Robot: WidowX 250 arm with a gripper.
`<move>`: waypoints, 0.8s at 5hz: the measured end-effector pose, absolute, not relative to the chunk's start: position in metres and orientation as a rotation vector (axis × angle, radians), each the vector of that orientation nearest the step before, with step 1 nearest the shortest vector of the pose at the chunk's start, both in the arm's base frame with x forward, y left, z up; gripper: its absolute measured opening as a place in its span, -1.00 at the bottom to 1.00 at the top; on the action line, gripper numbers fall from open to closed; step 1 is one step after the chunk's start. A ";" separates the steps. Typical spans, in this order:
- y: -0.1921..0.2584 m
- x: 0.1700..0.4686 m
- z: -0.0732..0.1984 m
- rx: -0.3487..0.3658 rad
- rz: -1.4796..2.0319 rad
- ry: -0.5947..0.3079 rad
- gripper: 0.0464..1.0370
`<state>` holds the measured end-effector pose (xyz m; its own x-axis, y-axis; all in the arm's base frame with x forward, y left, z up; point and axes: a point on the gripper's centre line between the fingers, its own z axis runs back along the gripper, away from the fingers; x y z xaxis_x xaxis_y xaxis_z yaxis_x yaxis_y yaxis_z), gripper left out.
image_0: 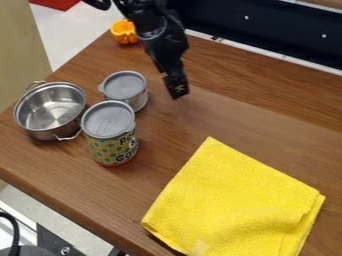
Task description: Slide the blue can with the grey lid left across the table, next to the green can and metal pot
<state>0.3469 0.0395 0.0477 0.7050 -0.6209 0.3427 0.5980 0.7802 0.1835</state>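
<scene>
Gripper (178, 92) near small can (138, 100).
Can is seen upright, long axis vertical, tab (101, 87) apparently directed image-left; gripper's opening cannot be told.

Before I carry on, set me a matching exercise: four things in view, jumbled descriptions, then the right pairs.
1. Yellow cloth
2. Gripper
3. Pot
4. Taller can

A. Black, right of the shorter can
B. Patterned label, grey lid
C. Folded, at lower right
D. Shiny metal, two handles

Pairs: 1-C, 2-A, 3-D, 4-B
</scene>
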 end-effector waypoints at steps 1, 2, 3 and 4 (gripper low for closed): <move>0.015 0.356 0.055 0.082 -0.629 -0.456 0.92; -0.012 0.366 0.066 0.101 -0.542 -0.470 0.92; -0.038 0.378 0.079 0.119 -0.407 -0.477 0.92; -0.057 0.385 0.089 0.086 -0.286 -0.522 0.92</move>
